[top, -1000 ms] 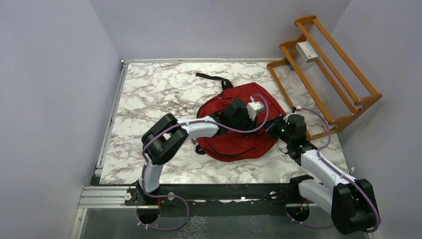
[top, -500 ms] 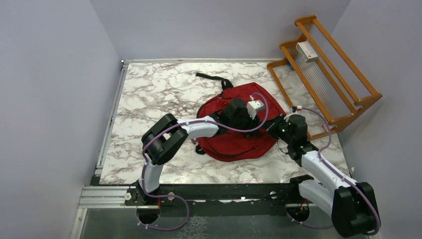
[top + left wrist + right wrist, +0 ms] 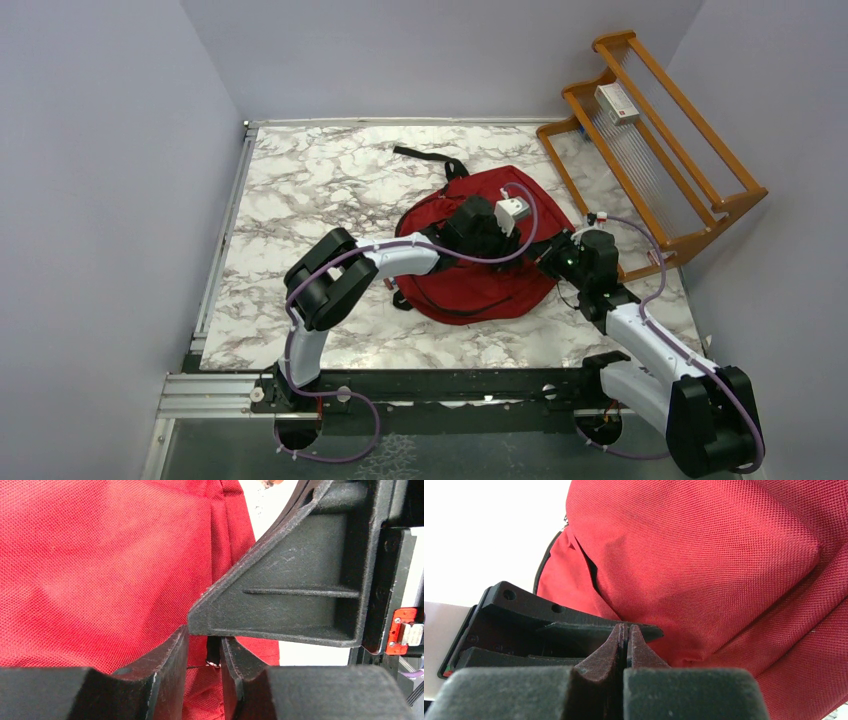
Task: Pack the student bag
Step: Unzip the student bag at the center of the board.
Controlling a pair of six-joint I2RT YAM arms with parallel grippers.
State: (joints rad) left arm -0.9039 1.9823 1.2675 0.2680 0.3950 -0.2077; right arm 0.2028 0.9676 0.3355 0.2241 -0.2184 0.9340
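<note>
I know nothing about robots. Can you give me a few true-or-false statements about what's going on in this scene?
The bag is red. True.
The bag sits on the wooden rack. False: it lies on the table.
The left arm and right arm both reach the bag. True.
The right jaws are wide open. False: they are pressed together.
The rack is empty. False: a small box lies on it.
</note>
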